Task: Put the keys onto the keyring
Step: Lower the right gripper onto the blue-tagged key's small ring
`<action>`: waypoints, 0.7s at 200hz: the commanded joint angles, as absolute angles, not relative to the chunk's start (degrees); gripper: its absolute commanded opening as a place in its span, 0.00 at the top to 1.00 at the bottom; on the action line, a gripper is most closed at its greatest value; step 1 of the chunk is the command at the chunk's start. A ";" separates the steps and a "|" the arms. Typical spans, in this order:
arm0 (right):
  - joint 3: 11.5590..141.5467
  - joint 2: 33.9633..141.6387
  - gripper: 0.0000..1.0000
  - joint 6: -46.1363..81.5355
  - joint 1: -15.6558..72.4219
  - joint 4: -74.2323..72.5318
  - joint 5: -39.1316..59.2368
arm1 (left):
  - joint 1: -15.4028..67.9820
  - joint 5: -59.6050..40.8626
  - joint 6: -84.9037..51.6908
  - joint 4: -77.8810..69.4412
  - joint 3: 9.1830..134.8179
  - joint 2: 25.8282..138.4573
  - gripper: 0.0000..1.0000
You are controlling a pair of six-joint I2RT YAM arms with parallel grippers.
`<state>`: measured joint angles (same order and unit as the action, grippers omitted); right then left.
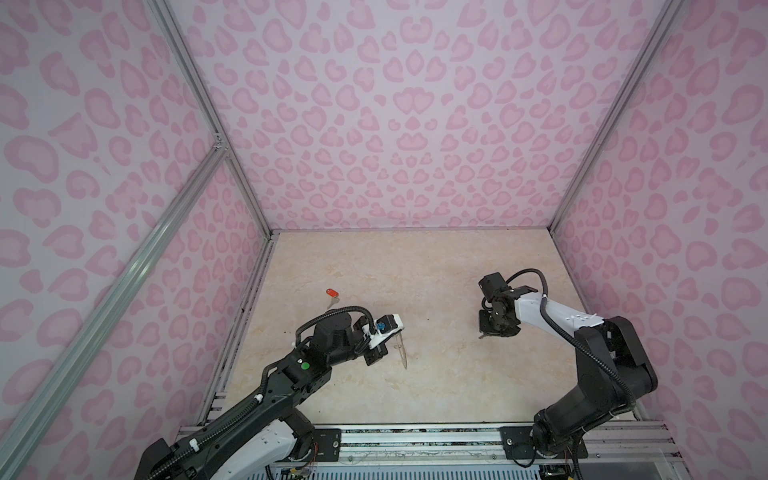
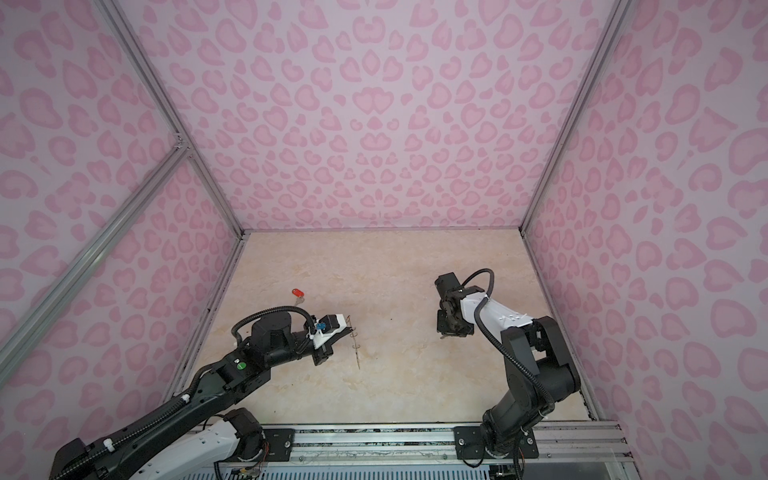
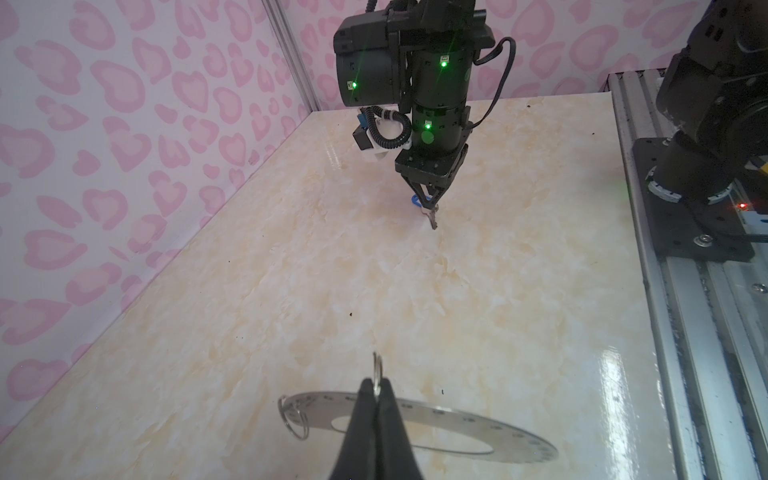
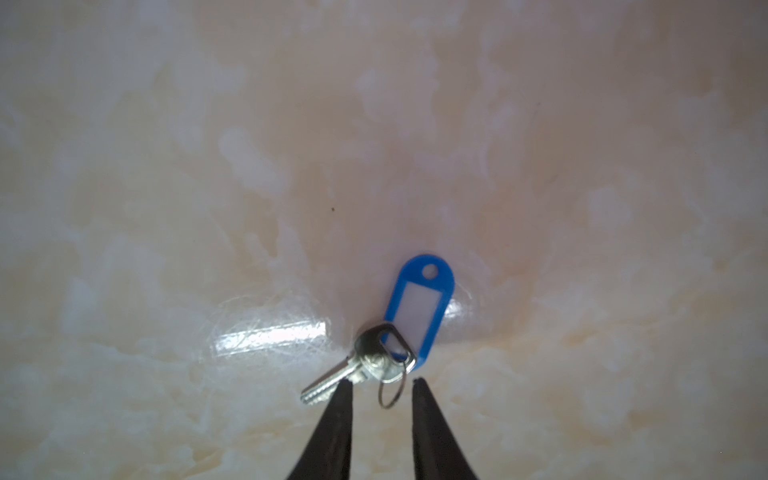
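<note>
Two silver keys lie on the marble table (image 1: 436, 270): the red-tagged key (image 1: 330, 292) near the left wall, the blue-tagged key (image 4: 415, 309) beneath the down-pointing right gripper (image 4: 381, 384), its fingers (image 4: 332, 424) parted astride the split ring (image 4: 390, 395). The outstretched left gripper (image 3: 377, 388) pinches a wire loop (image 3: 377, 372) on the grey keyring (image 3: 457, 419), which is held on edge.

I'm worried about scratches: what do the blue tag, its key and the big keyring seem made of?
The blue tag looks like plastic: smooth blue frame round a pale window. The key is metal, bright silver with shiny glints. The keyring seems thin sheet metal, matte grey, flat, with small holes along its rim.
</note>
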<state>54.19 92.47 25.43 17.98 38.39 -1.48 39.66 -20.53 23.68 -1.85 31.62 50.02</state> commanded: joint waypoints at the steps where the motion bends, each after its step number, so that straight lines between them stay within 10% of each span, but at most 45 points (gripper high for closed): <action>1: 53.53 93.04 0.74 26.28 17.85 37.86 -2.19 | 39.64 -20.30 24.43 -3.73 31.53 49.69 0.96; 140: 51.31 88.82 0.72 27.85 16.82 36.92 -3.78 | 39.64 -19.67 24.45 -3.47 30.51 48.75 0.97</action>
<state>51.57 89.43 26.83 16.75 36.62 -1.96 39.66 -19.46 24.08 -1.08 31.55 49.04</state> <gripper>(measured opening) 0.288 0.050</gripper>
